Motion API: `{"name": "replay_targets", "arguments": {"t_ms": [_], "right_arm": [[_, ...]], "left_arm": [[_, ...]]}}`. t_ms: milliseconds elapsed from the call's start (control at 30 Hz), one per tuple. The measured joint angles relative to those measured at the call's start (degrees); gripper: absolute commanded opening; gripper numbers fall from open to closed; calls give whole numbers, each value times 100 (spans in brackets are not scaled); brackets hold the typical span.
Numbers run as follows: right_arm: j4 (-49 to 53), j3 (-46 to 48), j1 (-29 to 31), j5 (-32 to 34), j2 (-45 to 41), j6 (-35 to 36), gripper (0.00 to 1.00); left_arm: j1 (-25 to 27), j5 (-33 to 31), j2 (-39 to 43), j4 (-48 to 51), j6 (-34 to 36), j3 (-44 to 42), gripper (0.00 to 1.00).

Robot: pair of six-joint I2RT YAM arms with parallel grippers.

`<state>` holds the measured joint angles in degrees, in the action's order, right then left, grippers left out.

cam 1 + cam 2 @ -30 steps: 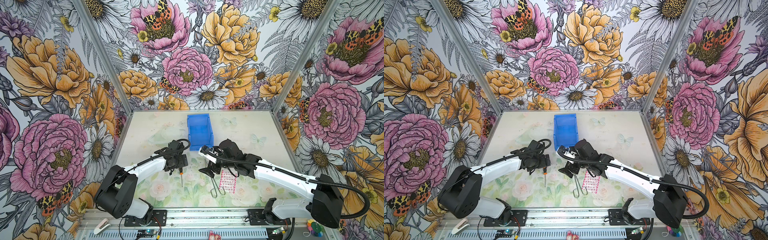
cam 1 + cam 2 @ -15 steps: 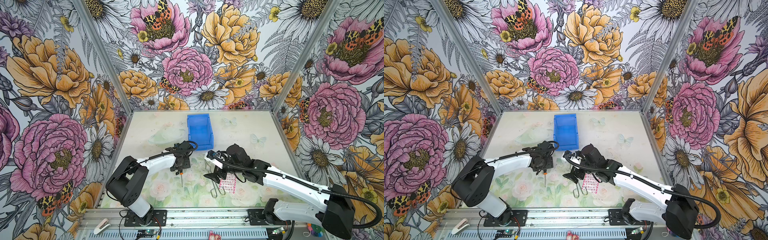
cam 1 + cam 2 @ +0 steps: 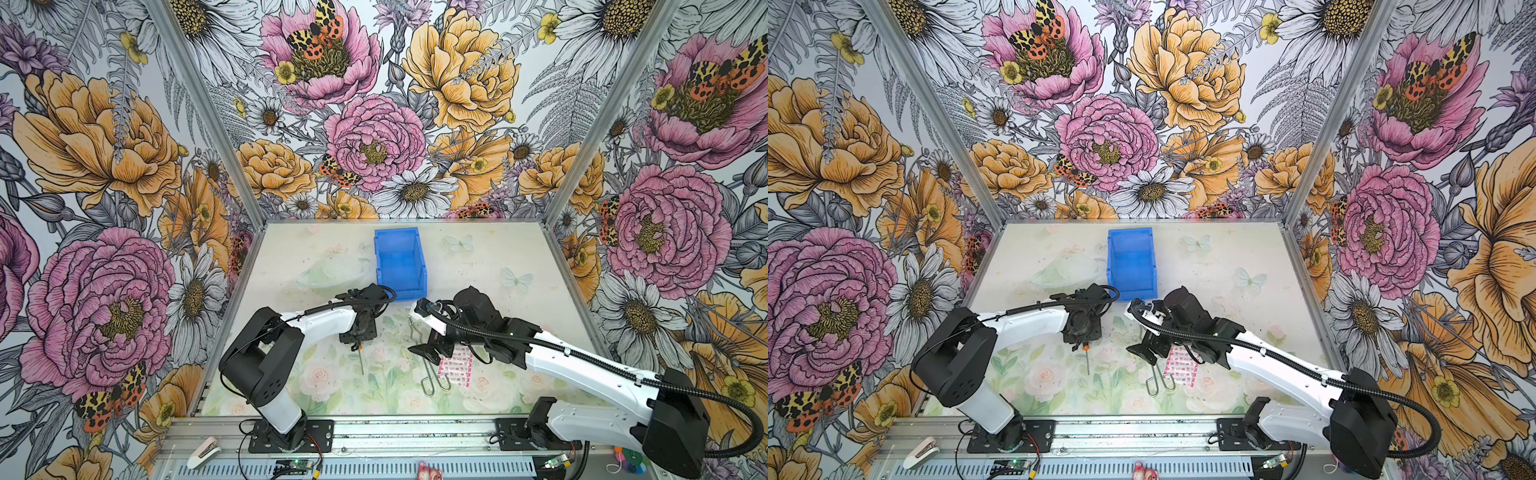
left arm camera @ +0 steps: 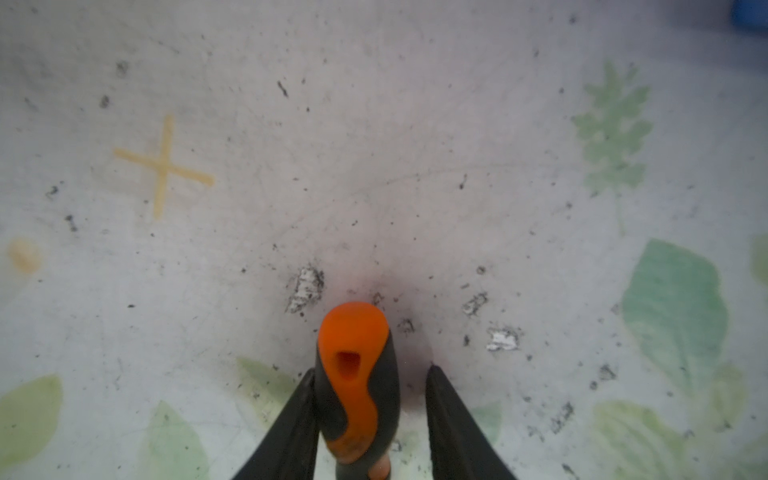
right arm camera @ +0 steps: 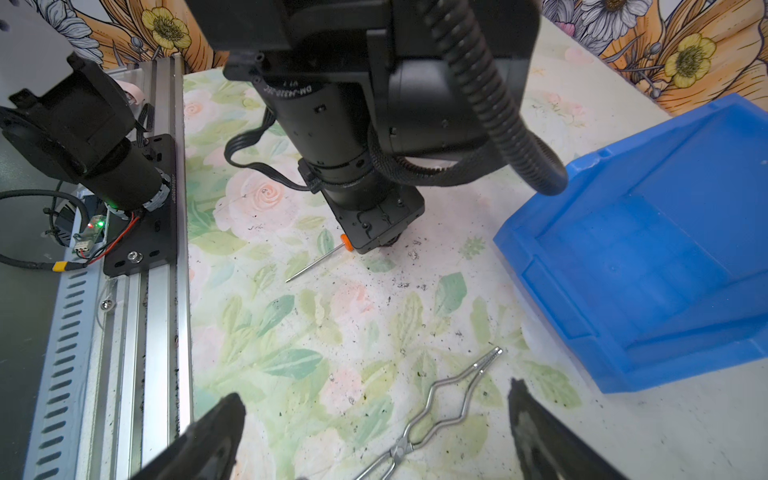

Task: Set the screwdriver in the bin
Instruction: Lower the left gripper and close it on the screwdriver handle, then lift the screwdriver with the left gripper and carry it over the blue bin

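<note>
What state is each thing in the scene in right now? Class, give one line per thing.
screwdriver: lying on the table, handle between the gripper's fingers, one finger not yet touching.
bin: upright, empty, apart from both arms.
left gripper: partly closed around the screwdriver handle.
right gripper: open, holding nothing, above the tongs.
tongs: lying flat on the table.
pink packet: flat, beside the tongs.

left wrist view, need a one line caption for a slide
Left pincer straddles the orange-and-black screwdriver handle lying on the scuffed floral table, one finger touching it, the other apart.
</note>
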<state>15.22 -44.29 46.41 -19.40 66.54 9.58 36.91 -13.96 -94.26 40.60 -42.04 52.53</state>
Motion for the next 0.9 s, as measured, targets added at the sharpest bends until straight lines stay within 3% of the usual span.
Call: {"name": "replay_targets", "arguments": {"t_ms": [300,600,900], "right_arm": [[0,-24,-306,-92,2,0,99],[-4,-63,-664,-144,-76,-162,100],[-208,39,-1399,225,-581,-734,100]], "left_arm": [[20,0,-24,55,-4,164,1],[278,-24,164,306,0,391,0],[428,-109,214,748,297,1902,0]]}}
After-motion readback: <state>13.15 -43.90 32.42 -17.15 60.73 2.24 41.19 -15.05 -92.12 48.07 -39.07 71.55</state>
